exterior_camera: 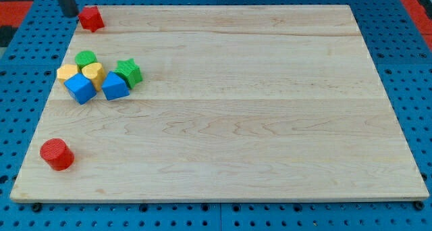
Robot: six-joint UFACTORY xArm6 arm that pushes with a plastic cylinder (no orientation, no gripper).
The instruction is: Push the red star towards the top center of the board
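The red star lies at the top left corner of the wooden board. My tip is the lower end of a dark rod coming in from the view's top left. It stands just left of the red star, very close to it or touching it.
A cluster sits at the left: a green block, a yellow block, a yellow heart, a green star, a blue cube, a blue block. A red cylinder stands at the bottom left.
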